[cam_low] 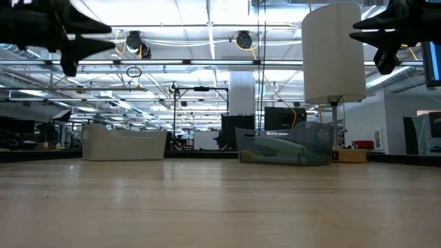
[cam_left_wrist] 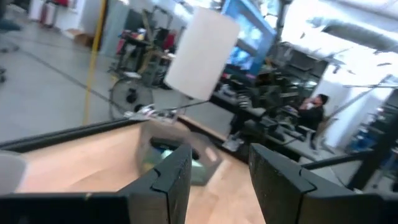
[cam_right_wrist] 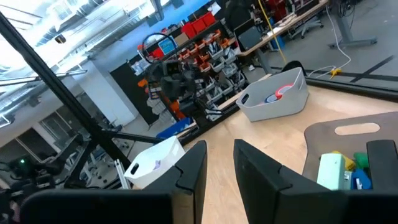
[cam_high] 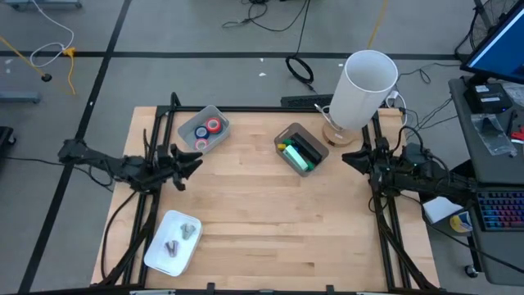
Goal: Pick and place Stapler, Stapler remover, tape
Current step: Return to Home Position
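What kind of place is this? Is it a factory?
Probably a robot lab or workshop. The left arm and the right arm wait at the sides of a wooden table. Shelves of parts bins line the room, and a computer keyboard sits nearby.

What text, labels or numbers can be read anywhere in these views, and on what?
No text is readable in any view.
On the white bin: a purple mark on its side, too blurred to read.
On the keyboard: key legends too small to read.
On the monitor: blue screen, nothing legible.
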Robot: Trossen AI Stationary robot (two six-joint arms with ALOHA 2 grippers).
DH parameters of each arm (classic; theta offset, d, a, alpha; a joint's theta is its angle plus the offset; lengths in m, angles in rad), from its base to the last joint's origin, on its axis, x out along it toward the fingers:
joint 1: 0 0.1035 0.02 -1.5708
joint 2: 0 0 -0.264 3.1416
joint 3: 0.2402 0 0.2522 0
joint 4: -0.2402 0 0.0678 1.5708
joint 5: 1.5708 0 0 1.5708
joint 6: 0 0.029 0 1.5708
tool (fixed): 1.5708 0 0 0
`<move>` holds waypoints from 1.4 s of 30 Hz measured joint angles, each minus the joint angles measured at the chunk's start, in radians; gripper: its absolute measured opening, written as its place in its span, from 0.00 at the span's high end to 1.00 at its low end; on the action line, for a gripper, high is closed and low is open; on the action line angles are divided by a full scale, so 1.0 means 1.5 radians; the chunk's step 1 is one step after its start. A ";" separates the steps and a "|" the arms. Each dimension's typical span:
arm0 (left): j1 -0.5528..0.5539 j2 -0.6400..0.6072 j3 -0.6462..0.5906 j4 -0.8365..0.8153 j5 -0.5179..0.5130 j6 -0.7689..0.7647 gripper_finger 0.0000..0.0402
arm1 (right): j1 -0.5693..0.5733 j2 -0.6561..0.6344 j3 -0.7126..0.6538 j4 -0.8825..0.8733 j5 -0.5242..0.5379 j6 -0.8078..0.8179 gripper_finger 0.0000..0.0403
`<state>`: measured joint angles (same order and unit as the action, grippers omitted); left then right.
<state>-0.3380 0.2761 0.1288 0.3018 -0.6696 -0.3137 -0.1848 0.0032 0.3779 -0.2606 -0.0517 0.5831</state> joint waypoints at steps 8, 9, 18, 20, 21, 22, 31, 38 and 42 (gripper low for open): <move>0.123 -0.057 -0.007 -0.025 0.081 0.047 0.60 | 0.000 0.000 0.000 -0.003 0.000 -0.008 0.81; 0.139 -0.079 -0.007 -0.041 0.097 0.049 0.60 | 0.000 0.000 0.000 -0.005 0.000 -0.012 0.81; 0.236 -0.172 -0.004 -0.236 0.196 -0.025 0.60 | -0.001 0.003 -0.010 -0.007 0.003 -0.024 0.81; 0.241 -0.166 -0.003 -0.265 0.211 -0.047 0.60 | -0.001 0.004 -0.030 -0.010 0.015 -0.021 0.81; 0.242 -0.166 -0.005 -0.273 0.214 -0.050 0.60 | -0.001 0.007 -0.041 -0.004 0.019 -0.021 0.81; 0.242 -0.166 -0.005 -0.272 0.216 -0.049 0.60 | -0.001 0.009 -0.052 0.008 0.022 -0.023 0.81; 0.242 -0.167 -0.004 -0.288 0.215 -0.013 0.60 | -0.003 0.013 -0.141 0.048 0.062 -0.029 0.81; 0.242 -0.167 -0.004 -0.295 0.186 -0.007 0.60 | -0.003 0.013 -0.173 0.063 0.086 -0.006 0.81; 0.242 -0.167 -0.004 -0.294 0.154 -0.004 0.60 | -0.003 0.012 -0.174 0.097 0.086 -0.045 0.81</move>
<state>0.0250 0.0250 0.1234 -0.1398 -0.4381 -0.3202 -0.1894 0.0217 0.1169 -0.1147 0.0772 0.5157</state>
